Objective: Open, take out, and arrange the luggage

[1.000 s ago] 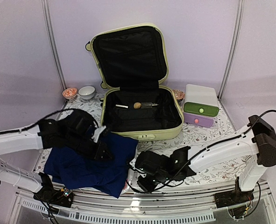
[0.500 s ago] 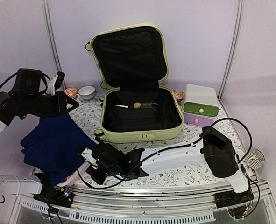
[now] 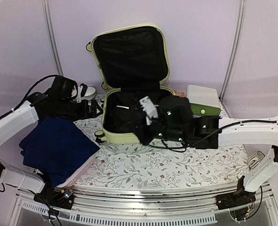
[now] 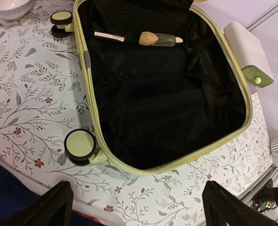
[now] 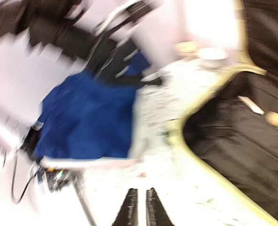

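Luggage point(image 3: 129, 61) lies open on the bench point(image 3: 153, 165), lid up; its stiff, slick shell looks best gripped at the rim, left end effector point(image 4: 136, 201) spread wide beside it, right end effector point(image 5: 139, 207) nearly pressed together, empty.

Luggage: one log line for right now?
luggage: open, small items inside | blue cloth: on table | left hand: open | right hand: shut, empty

Left gripper point(image 4: 137, 186) spread wide; right gripper point(image 5: 142, 192) nearly closed; both arms extended forward
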Tool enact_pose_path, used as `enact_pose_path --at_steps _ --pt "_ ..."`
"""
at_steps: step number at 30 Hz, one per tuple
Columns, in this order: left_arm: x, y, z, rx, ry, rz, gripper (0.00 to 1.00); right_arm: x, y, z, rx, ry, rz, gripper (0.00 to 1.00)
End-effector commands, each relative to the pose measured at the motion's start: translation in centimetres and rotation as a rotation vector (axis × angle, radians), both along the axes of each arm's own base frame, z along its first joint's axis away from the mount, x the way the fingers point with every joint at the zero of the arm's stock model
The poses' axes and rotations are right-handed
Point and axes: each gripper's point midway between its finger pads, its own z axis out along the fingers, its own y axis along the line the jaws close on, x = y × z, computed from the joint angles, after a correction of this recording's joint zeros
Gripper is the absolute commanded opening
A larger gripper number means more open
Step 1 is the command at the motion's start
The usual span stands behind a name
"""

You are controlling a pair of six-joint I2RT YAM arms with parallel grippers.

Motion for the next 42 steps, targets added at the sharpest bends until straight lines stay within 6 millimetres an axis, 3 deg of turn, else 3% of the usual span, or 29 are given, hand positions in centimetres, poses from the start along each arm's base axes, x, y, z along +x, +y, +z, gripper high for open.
enact_pose_path --at_steps 1,4,7,10,12,17,22,27,42 --pt "4.9 -0.1 -0.4 0.017 -0.091 0.069 0.98 4.5 -7.5 -1.9 -0.07 0.062 -0.252 0.25" --pt "6.8 -1.5 -2.4 0.01 -0.035 0.023 0.98 7.6 -12.3 -1.9 -0.021 0.125 -0.382 0.38" --pt "8.9 -2.2 -3.7 0.033 -0.013 0.032 0.98 10.2 -16.8 -2.8 0.038 0.234 -0.484 0.39" --pt "10.5 -3.4 -3.8 0.015 -0.022 0.02 0.98 11.1 -20.5 -3.7 0.029 0.215 -0.594 0.41" --pt "11.4 -3.8 -4.3 0.004 -0.024 0.032 0.98 11.5 -22.9 -4.9 0.01 0.233 -0.637 0.59" --pt "11.4 -4.5 -5.8 -0.012 -0.015 0.024 0.96 13.2 -27.0 -9.1 0.052 0.386 -0.611 0.6" --pt "10.5 -6.1 -5.7 -0.003 -0.058 -0.036 0.96 13.9 -30.2 -12.9 0.098 0.435 -0.674 0.6" --pt "11.2 -4.9 -6.3 0.059 -0.054 0.021 0.97 14.1 -32.8 -14.0 0.344 0.452 -0.678 0.58" --pt "10.7 -6.1 -3.5 -0.074 -0.156 -0.017 0.96 16.3 -34.4 -17.2 0.793 0.641 -0.764 0.55"
